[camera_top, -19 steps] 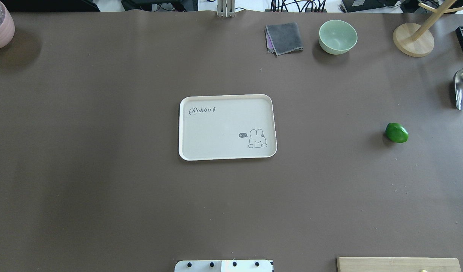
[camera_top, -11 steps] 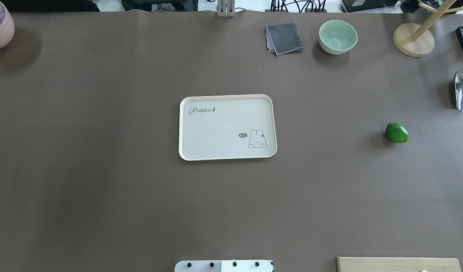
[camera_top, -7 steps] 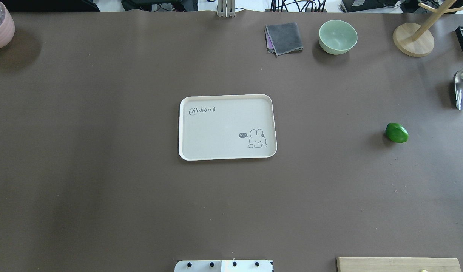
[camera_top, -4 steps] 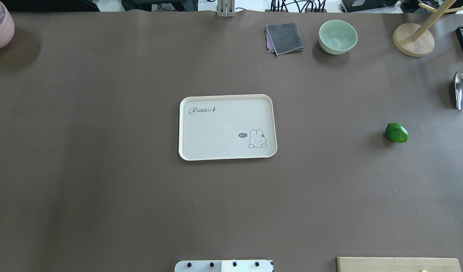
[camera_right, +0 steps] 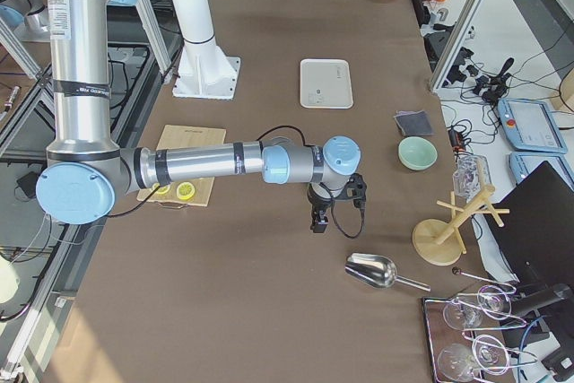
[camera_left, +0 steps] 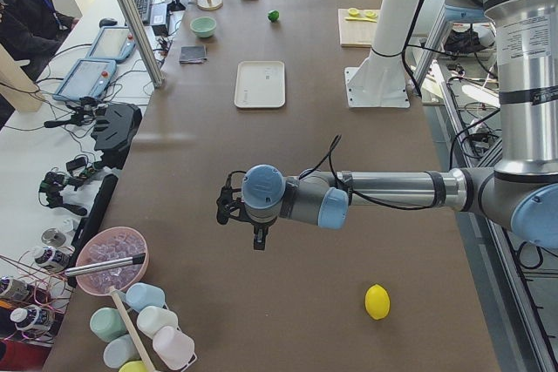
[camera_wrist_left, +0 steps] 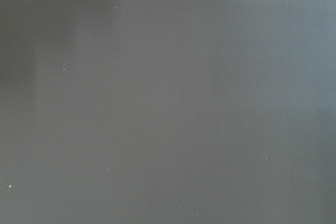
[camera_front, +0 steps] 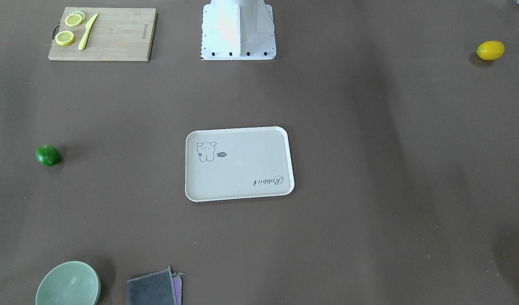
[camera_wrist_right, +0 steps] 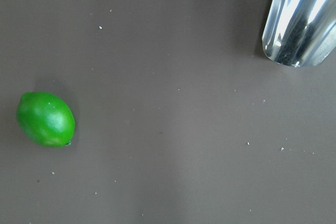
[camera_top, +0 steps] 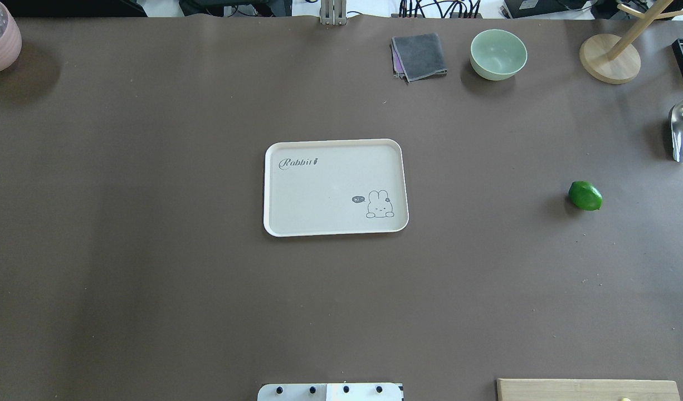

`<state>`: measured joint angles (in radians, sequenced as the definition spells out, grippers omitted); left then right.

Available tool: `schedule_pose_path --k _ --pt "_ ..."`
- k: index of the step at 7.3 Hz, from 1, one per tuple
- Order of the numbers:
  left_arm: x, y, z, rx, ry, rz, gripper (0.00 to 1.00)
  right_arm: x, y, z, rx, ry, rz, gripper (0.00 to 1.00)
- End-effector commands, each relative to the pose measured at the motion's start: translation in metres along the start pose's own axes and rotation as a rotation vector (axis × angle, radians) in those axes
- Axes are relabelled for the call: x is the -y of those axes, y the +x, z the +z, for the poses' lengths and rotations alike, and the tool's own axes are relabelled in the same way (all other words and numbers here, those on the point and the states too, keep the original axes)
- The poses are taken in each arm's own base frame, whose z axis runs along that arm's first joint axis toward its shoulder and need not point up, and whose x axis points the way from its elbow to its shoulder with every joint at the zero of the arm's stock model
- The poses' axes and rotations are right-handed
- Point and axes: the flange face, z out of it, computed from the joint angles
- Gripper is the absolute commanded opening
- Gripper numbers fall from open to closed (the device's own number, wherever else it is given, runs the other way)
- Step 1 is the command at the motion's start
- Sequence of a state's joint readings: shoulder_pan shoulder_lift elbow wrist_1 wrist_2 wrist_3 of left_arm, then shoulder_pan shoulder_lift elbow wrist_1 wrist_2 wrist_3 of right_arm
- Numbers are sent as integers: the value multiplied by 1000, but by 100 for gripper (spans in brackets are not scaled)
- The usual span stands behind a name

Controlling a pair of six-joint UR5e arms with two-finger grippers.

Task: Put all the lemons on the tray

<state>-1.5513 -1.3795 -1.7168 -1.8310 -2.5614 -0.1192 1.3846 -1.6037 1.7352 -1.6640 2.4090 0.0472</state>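
**Presently both lemons lie on the table, off the tray**

The left fingers point down above the brown table, seen only from the side, so I cannot tell how far they are parted; nothing shows in them. The yellow lemon rests on the table near these fingers, apart from them, on the side toward the robot's edge. The wrist camera above them sees only table.

The tray sits flat in the middle, well apart from both sets of fingers, roughly between them.

The green lemon lies on the table on the tray's side of the right fingers, near them but not touching. These fingers also point down, and again I cannot tell their opening. A metal scoop lies on their other side, apart from the lemon.
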Motion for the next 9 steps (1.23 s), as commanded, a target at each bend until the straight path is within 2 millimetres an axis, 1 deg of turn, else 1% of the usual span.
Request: schedule_pose_path --k 1,2,3,4,5,6,7,8,9 --pt "-22 -10 6 -5 5 11 99 -11 -26 -8 35 11 -45 100" --pt "-20 -7 6 -5 7 18 98 -1 -75 2 30 -8 -148 100" --pt "-19 -7 7 -6 4 20 98 27 -128 12 28 -21 -234 100" --pt "-19 -8 8 -4 4 19 98 42 -174 34 -18 -41 -250 100" --pt "-17 -9 10 -4 2 18 99 45 -192 59 -51 -72 -267 99" --pt "-16 -15 14 -3 -5 16 98 51 -191 84 -54 -80 -298 98" --pt "-16 -16 14 -4 -6 18 98 59 -178 101 -74 -54 -321 98" --pt "-16 -15 14 -4 -6 19 98 68 -171 114 -80 -53 -327 97" --pt "-16 -16 14 -4 -6 18 98 71 -167 124 -91 -58 -337 95"
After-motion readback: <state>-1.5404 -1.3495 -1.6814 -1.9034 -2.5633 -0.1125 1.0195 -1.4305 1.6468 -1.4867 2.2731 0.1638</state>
